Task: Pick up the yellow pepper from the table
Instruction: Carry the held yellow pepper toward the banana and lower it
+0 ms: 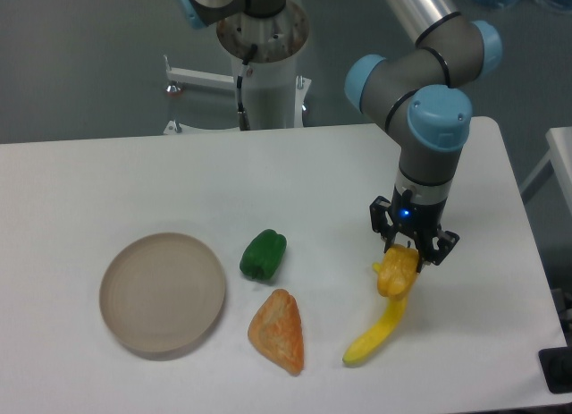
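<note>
The yellow pepper (396,273) is a small lumpy yellow-orange piece at the right of the white table (107,181). My gripper (412,250) points straight down over it. Its fingers are closed on the pepper's upper part. The pepper hangs tilted below the fingers, right at the upper end of the banana. Whether it touches the table or the banana I cannot tell.
A long yellow banana (374,335) lies just below the pepper. A green pepper (264,255) sits mid-table, with an orange wedge-shaped toy (278,331) in front of it. A round beige plate (162,293) lies at the left. The table's right edge is close to the arm.
</note>
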Robot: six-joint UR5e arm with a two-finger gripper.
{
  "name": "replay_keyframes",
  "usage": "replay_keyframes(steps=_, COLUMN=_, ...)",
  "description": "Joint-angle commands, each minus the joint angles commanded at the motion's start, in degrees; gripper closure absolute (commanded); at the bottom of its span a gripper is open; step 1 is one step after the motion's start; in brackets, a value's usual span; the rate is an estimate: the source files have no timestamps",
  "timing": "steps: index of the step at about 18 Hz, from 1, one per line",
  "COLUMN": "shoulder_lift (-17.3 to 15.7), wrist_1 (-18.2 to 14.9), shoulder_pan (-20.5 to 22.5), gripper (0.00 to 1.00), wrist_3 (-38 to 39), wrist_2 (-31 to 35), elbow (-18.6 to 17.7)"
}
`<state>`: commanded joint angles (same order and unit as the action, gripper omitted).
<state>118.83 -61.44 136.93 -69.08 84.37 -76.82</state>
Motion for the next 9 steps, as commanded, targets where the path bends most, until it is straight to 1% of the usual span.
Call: replay_keyframes(steps=9, shoulder_lift=0.09, wrist_1=0.26, shoulder_pan=0.09, gripper=0.55, wrist_3=0.44, wrist_2=-0.09, elbow=0.09)
